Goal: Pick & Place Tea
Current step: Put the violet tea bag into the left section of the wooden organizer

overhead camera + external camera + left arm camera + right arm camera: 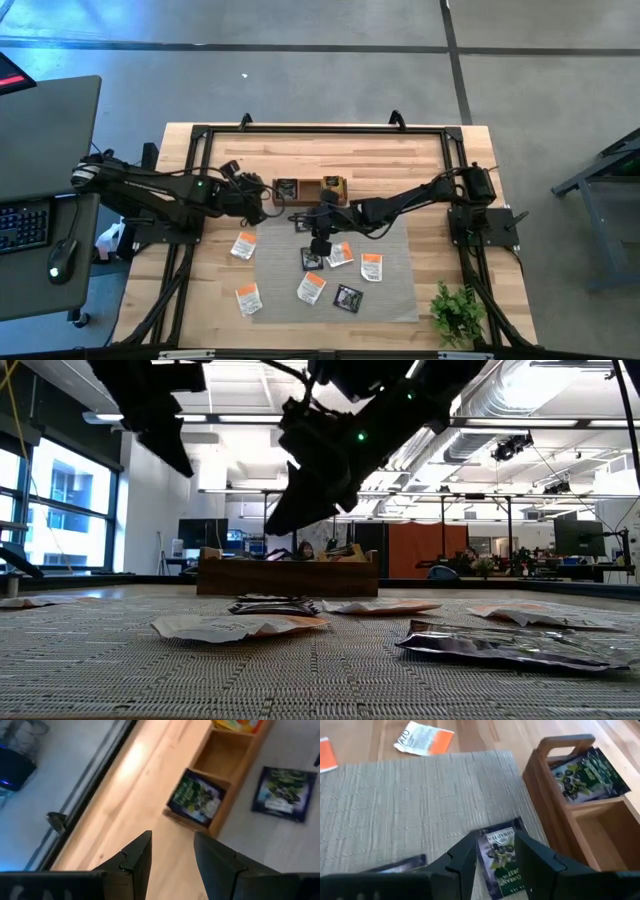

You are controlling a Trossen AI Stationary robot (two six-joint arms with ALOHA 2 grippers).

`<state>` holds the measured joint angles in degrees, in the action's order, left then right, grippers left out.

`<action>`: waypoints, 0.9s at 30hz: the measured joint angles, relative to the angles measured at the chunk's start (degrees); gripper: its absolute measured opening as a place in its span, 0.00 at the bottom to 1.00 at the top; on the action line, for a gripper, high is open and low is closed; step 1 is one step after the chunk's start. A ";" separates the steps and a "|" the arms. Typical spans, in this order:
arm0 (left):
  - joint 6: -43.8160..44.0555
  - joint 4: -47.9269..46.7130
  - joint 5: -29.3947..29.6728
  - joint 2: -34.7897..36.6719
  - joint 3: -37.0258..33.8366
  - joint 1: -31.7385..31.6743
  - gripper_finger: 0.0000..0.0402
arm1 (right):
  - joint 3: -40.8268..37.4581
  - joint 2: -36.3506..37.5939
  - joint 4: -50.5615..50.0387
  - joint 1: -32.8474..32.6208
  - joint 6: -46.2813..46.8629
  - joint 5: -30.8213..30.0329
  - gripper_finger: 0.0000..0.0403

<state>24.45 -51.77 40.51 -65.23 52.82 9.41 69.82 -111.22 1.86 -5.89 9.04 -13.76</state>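
The wooden three-compartment box [310, 189] stands at the mat's far edge. A black sachet [196, 800] leans in its left end compartment, and yellow-brown ones [334, 184] fill the right one. A black sachet [501, 851] lies flat on the grey mat close to the box. My right gripper [495, 855] is open and hangs above it, one finger showing on each side, clear of the mat in the low view [280, 520]. My left gripper [172, 855] is open and empty over the bare wood just left of the box [260, 197]. Several white-and-orange sachets [311, 288] and two more black ones [347, 297] lie on the mat.
The grey mat [390, 300] covers the table's middle. One white-and-orange sachet [244, 245] lies on the wood at the mat's left edge. A small green plant [457, 312] stands at the near right corner. Black frame rails [320, 128] run along the table's edges.
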 joint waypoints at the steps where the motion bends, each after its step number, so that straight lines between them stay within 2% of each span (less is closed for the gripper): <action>1: 0.00 0.30 -0.50 -0.28 -0.02 0.04 0.36 | 0.02 0.00 0.16 -0.04 0.00 0.00 0.32; 5: -1.05 2.60 -3.09 -1.21 -0.13 0.11 0.36 | 0.26 0.00 0.46 -0.88 -0.14 0.32 0.32; 9: -7.87 11.62 -7.85 -2.16 -1.76 -0.02 0.36 | 0.28 0.00 0.56 -2.73 -1.95 1.17 0.32; 13: -12.92 20.35 -13.15 -2.04 -4.65 0.00 0.36 | 0.31 0.33 -2.64 -5.35 -3.85 6.30 0.32; 16: -13.73 21.58 -13.11 -2.10 -6.55 -0.02 0.36 | 0.28 1.02 -5.59 -7.60 -3.40 10.16 0.32; 18: -13.71 22.19 -12.76 -2.01 -7.25 -0.04 0.36 | 0.31 1.76 -6.59 -8.90 0.08 11.65 0.32; 24: -13.54 22.12 -11.91 -2.01 -8.61 -0.02 0.36 | 0.26 2.82 -15.11 -12.97 6.08 12.35 0.32; 27: -13.56 22.05 -11.66 -2.06 -8.82 -0.02 0.36 | -0.34 2.82 -16.11 -15.28 10.58 14.21 0.32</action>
<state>10.89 -29.71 28.85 -67.29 43.99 9.39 69.48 -108.40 -14.24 -21.17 19.61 0.46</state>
